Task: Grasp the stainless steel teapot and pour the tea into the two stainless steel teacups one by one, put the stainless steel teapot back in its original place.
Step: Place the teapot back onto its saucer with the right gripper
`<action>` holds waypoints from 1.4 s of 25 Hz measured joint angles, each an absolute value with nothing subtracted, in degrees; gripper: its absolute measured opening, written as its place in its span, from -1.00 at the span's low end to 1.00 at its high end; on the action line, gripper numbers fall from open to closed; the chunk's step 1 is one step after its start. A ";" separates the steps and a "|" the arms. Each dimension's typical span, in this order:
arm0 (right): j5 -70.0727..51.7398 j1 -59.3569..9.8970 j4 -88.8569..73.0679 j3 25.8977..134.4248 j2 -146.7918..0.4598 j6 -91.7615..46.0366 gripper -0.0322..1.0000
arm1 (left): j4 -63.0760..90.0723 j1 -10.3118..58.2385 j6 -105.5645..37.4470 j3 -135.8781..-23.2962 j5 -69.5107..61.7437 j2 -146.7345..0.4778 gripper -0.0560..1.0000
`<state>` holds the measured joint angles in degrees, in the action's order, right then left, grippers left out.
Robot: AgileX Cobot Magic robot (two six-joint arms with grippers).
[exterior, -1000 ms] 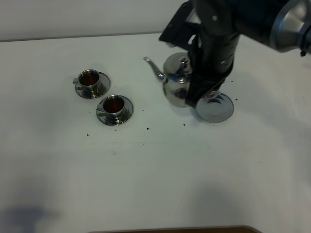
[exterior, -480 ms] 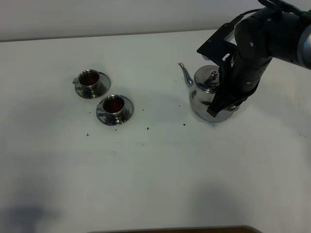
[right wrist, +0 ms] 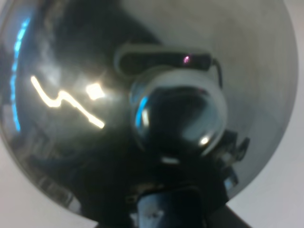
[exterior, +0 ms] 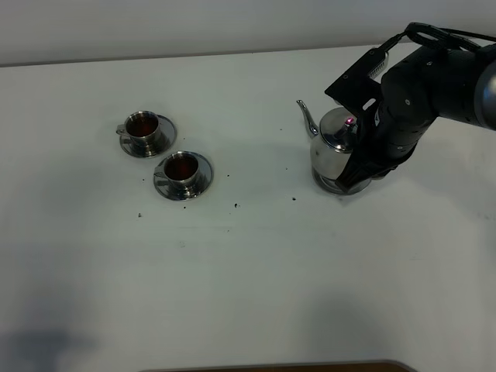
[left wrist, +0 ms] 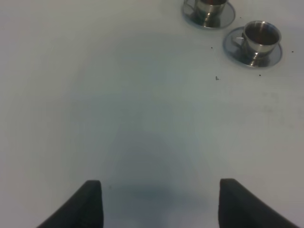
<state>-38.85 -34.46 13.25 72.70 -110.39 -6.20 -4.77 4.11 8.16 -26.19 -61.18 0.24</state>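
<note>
The stainless steel teapot [exterior: 333, 149] stands upright at the right of the table, spout [exterior: 305, 115] pointing left. Its base is down on the plain round saucer, the original place [exterior: 339, 188], of which only a thin rim shows. My right gripper [exterior: 363, 161] is shut on the teapot's handle. The right wrist view is filled by the lid and knob [right wrist: 178, 118], with the gripper [right wrist: 166, 206] dark at the edge. The two stainless steel teacups [exterior: 142, 126] [exterior: 181, 168] sit on their saucers at the left, both holding dark tea [exterior: 182, 165]. My left gripper [left wrist: 159, 209] is open over bare table.
Small dark specks [exterior: 235, 206] dot the white table [exterior: 256, 271] between the cups and the teapot. In the left wrist view the near teacup [left wrist: 261, 37] and the far teacup [left wrist: 209, 7] lie well beyond the fingers [left wrist: 90, 204].
The right arm has carried the teapot to the right and lowered it onto the plain saucer, which it now covers. The cups have not moved.
</note>
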 joint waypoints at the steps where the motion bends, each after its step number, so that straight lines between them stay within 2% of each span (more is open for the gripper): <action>1: -38.85 -34.46 13.57 72.65 -110.76 -5.96 -0.57 | -4.77 4.11 8.16 -26.19 -61.18 0.24 0.21; 35: -38.56 -34.46 17.16 72.51 -113.55 -4.29 -0.54 | -4.77 4.11 8.28 -26.19 -61.18 0.24 0.21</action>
<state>-38.56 -34.46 17.16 72.51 -113.55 -4.29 -4.77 4.11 8.28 -26.19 -61.18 0.24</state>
